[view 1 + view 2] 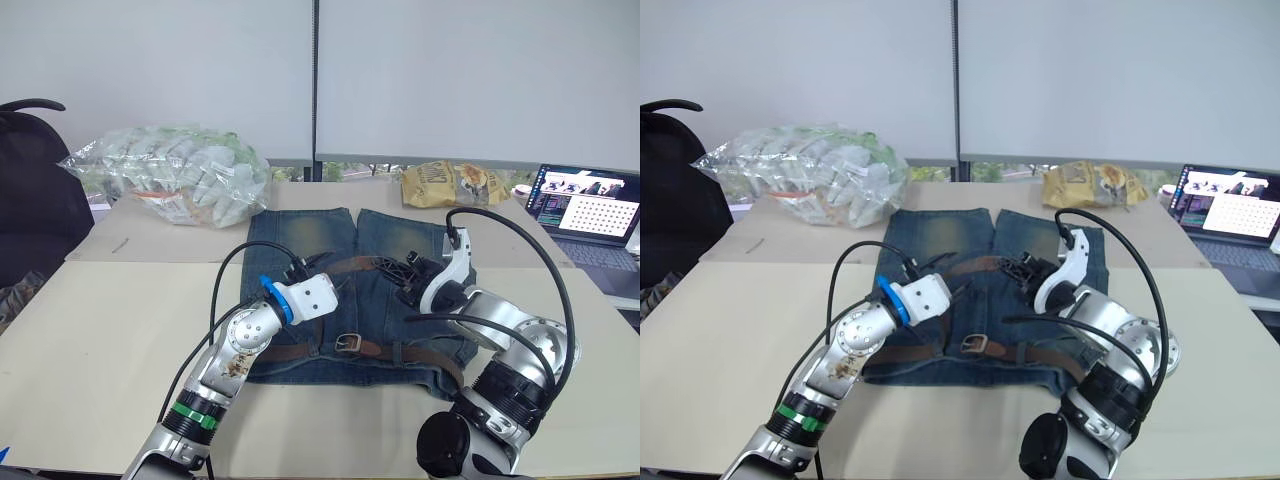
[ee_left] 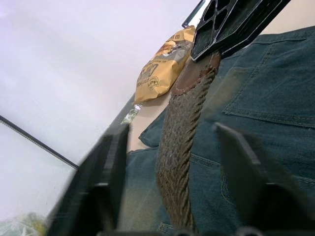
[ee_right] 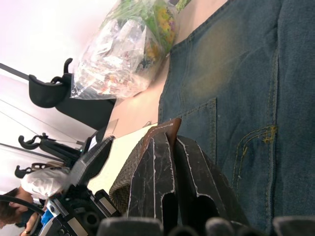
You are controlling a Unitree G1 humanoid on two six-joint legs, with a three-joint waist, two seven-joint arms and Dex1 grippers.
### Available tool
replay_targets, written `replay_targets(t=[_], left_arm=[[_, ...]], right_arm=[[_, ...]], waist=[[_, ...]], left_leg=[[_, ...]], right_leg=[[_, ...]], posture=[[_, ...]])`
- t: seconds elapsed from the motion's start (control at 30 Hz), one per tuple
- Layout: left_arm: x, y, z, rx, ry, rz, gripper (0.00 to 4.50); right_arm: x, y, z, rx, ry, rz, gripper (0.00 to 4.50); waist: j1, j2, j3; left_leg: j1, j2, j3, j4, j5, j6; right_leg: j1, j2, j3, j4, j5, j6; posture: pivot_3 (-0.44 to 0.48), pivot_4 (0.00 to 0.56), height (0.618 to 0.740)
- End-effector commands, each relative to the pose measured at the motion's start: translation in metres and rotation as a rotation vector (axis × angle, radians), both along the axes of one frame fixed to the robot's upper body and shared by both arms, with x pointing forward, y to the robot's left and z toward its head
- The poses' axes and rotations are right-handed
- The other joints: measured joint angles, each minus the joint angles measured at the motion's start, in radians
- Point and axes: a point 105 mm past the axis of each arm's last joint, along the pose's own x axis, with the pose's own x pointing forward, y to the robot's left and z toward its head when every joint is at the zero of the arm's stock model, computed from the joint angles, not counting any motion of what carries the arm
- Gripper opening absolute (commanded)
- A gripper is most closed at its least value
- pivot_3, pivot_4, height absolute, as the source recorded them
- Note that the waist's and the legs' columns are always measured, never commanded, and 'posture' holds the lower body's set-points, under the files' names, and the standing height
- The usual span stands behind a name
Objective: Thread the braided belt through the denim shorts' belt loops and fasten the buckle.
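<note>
The denim shorts (image 1: 400, 235) lie flat on the table with the waistband nearest me. The braided belt (image 1: 300, 351) runs along that waistband, its buckle (image 1: 348, 343) near the middle. I cannot make out the belt loops against the denim. The belt's free end arcs up over the shorts (image 2: 275, 98). My right gripper (image 1: 395, 270) is shut on its leather tip (image 3: 165, 127). My left gripper (image 1: 338, 285) is open, its fingers (image 2: 115, 147) on either side of the braided strap (image 2: 182, 147) just short of the right gripper (image 2: 231, 24).
A clear plastic bag of packets (image 1: 170, 175) lies at the back left and a yellow snack bag (image 1: 455, 183) at the back right. An open laptop (image 1: 585, 205) stands on the far right. A black chair (image 1: 30, 190) is at the left.
</note>
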Motion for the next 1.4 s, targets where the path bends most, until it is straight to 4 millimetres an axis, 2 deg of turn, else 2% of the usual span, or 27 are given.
replay_targets(t=[0.03,0.13,0.17,0.27,0.33,0.37,0.43,0.5,0.6,0.67,0.83,0.97,1.07,1.2,1.4], left_arm=[[-0.002,-0.004,0.012,0.008,-0.062,-0.018,1.32],[-0.001,-0.005,0.01,0.019,-0.063,-0.023,0.25],[-0.001,-0.005,0.01,0.023,-0.063,-0.024,0.02],[-0.001,-0.004,0.009,0.025,-0.065,-0.026,0.02],[0.0,0.0,0.007,0.022,-0.059,-0.027,0.02],[0.001,0.003,0.006,0.02,-0.049,-0.027,0.0],[0.004,0.011,0.004,0.013,-0.034,-0.016,0.0],[0.006,0.019,0.004,0.007,-0.027,-0.003,0.0],[0.011,0.044,0.009,-0.047,0.022,-0.019,0.0],[0.013,0.054,0.009,-0.036,0.029,-0.026,0.0],[0.022,0.074,0.008,-0.002,0.03,0.008,0.0],[0.02,0.073,0.005,0.017,0.038,-0.022,0.0],[0.015,0.067,0.001,0.019,0.047,-0.055,0.0],[0.014,0.066,0.0,0.016,0.048,-0.057,0.0],[0.015,0.067,-0.001,0.016,0.054,-0.052,0.0]], right_arm=[[-0.006,0.011,0.015,0.014,-0.077,0.036,0.0],[-0.007,0.013,0.014,0.013,-0.077,0.042,0.0],[-0.008,0.014,0.014,0.011,-0.076,0.044,0.0],[-0.01,0.016,0.013,-0.003,-0.083,0.058,0.0],[-0.016,0.02,0.019,-0.033,-0.152,0.107,0.0],[-0.02,0.021,0.021,-0.078,-0.192,0.133,0.77],[-0.025,0.02,0.019,-0.199,-0.261,0.144,1.32],[-0.026,0.018,0.015,-0.306,-0.318,0.141,2.16],[-0.037,0.02,-0.01,-0.7,-0.51,0.241,3.12],[-0.045,0.025,-0.025,-0.828,-0.587,0.331,3.12],[-0.044,0.031,-0.051,-1.01,-0.657,0.396,3.12],[-0.041,0.027,-0.064,-1.073,-0.635,0.41,3.12],[-0.038,0.015,-0.08,-1.164,-0.577,0.422,3.12],[-0.041,0.01,-0.087,-1.166,-0.535,0.448,3.12],[-0.05,0.015,-0.086,-1.11,-0.537,0.486,3.12]], waist=[[0.0,0.0,0.0],[0.0,0.0,0.0],[0.0,0.0,0.0],[0.0,0.0,0.0],[0.0,0.0,0.0],[-0.001,0.0,0.0],[-0.002,0.0,0.0],[-0.002,0.0,0.0],[0.0,0.0,0.0],[-0.004,0.0,0.0],[-0.014,0.0,0.0],[-0.006,0.0,0.001],[0.004,0.0,0.001],[0.007,0.0,0.001],[0.003,0.0,0.001]], left_leg=[[0.0,0.0,0.0,0.0,0.0,0.0],[0.0,0.0,0.0,0.0,0.0,0.0],[0.0,0.0,0.0,0.0,0.0,0.0],[0.0,0.0,0.0,0.0,0.0,0.0],[0.0,0.0,0.0,0.0,0.0,0.0],[0.0,0.0,0.0,0.0,0.0,0.0],[0.0,0.0,0.0,0.0,0.0,0.0],[0.0,0.0,0.0,0.0,0.0,0.0],[0.0,0.0,0.0,0.0,0.0,0.0],[0.0,0.0,0.0,-0.001,0.0,0.0],[0.001,0.0,0.001,0.0,0.001,-0.001],[0.0,0.0,0.001,0.0,0.001,-0.001],[0.0,0.0,0.001,0.0,0.001,-0.001],[0.0,0.0,0.001,0.0,0.001,-0.001],[0.001,0.0,0.001,0.0,0.001,-0.001]], right_leg=[[0.0,0.0,0.0,0.0,0.0,0.0],[0.0,0.0,0.0,0.0,0.0,0.0],[0.0,0.0,0.0,0.0,0.0,0.0],[0.0,0.0,0.0,0.0,0.0,0.0],[0.0,0.0,0.0,0.0,0.0,0.0],[0.0,0.0,0.0,0.0,0.0,0.0],[0.0,0.0,0.0,0.0,0.0,0.0],[0.0,0.0,0.0,-0.001,0.0,0.001],[0.0,0.0,0.0,-0.002,-0.002,0.004],[0.0,0.0,0.0,-0.002,-0.005,0.009],[0.0,0.0,0.0,-0.001,-0.005,0.009],[0.001,0.0,0.0,-0.002,-0.005,0.009],[0.0,0.0,0.0,-0.002,-0.004,0.007],[0.001,0.0,0.0,-0.002,-0.003,0.006],[0.001,0.0,0.0,-0.002,-0.003,0.006]], posture=[[0.0,0.15,0.74],[0.0,0.15,0.74],[0.0,0.15,0.74],[0.0,0.15,0.74],[0.0,0.15,0.74],[0.0,0.15,0.74],[0.0,0.15,0.74],[0.0,0.15,0.74],[0.0,0.15,0.74],[0.0,0.15,0.74],[0.0,0.15,0.74],[0.0,0.15,0.74],[0.0,0.15,0.74],[0.0,0.15,0.74],[0.0,0.15,0.74]])
